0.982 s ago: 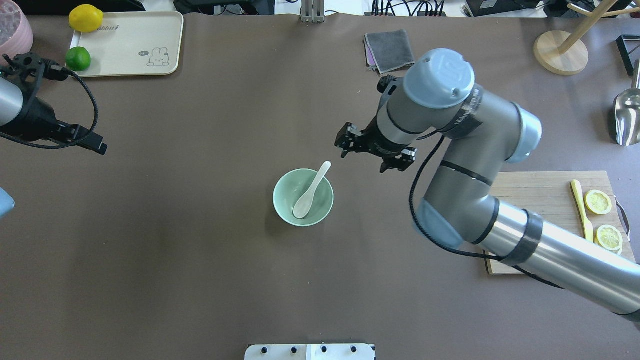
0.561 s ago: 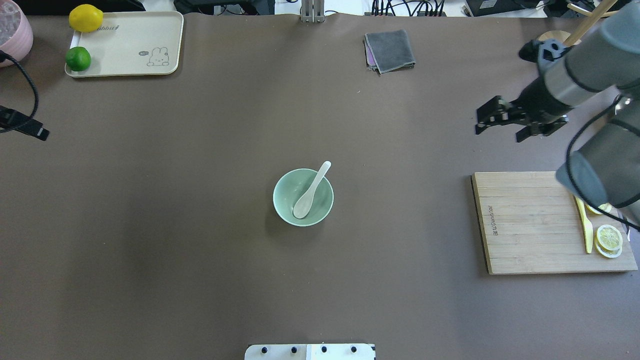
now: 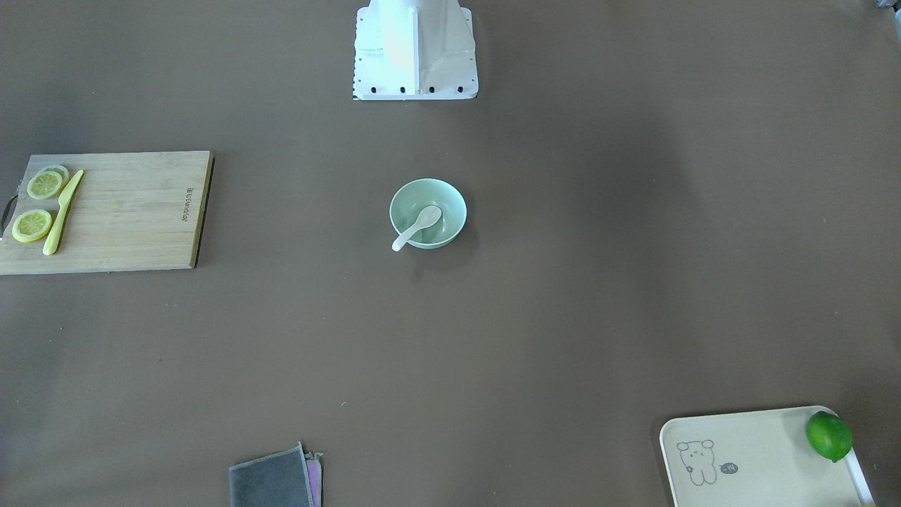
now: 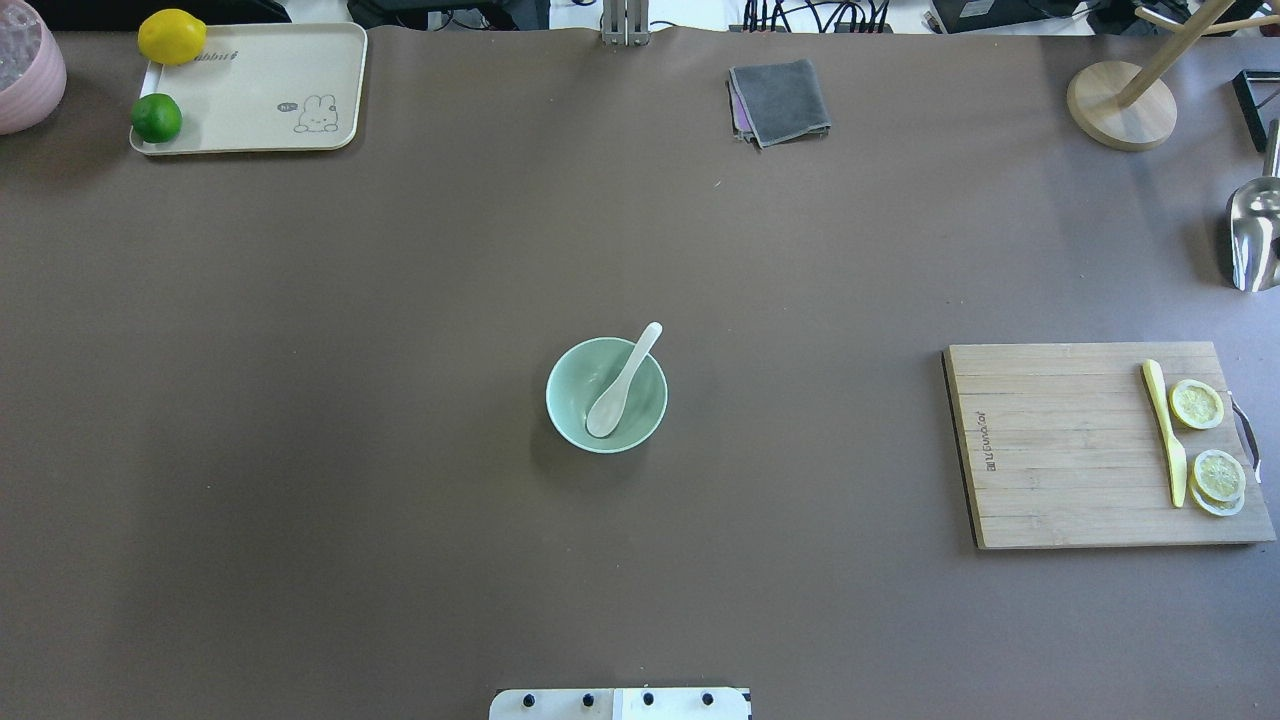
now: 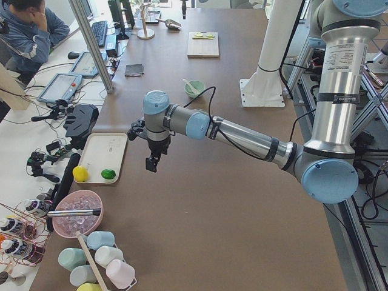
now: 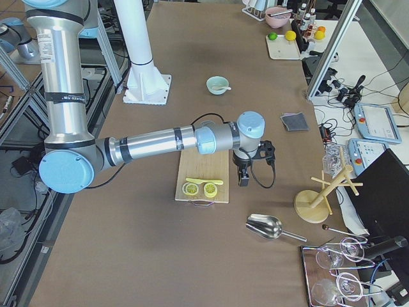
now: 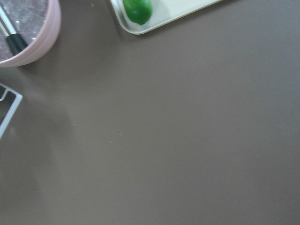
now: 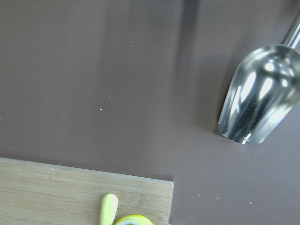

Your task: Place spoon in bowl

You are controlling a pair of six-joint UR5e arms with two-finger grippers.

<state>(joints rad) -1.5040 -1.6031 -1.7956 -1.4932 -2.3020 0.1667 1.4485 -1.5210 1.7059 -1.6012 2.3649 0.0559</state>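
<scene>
Far left, the left gripper (image 5: 151,163) hangs over the table near the cream tray (image 4: 250,90) with the lime (image 4: 157,118). Only the side cam catches it, so I can't tell if the pincer is wide or narrow. Mid-table, the spoon (image 4: 622,385) lies in the bowl (image 4: 575,385), scoop down inside, handle leaning on the rim and poking out. Over on the right, the right gripper (image 6: 243,178) hovers just beside the cutting board (image 4: 1060,450). Same deal, can't tell.

Even light, blurred wrist views
</scene>
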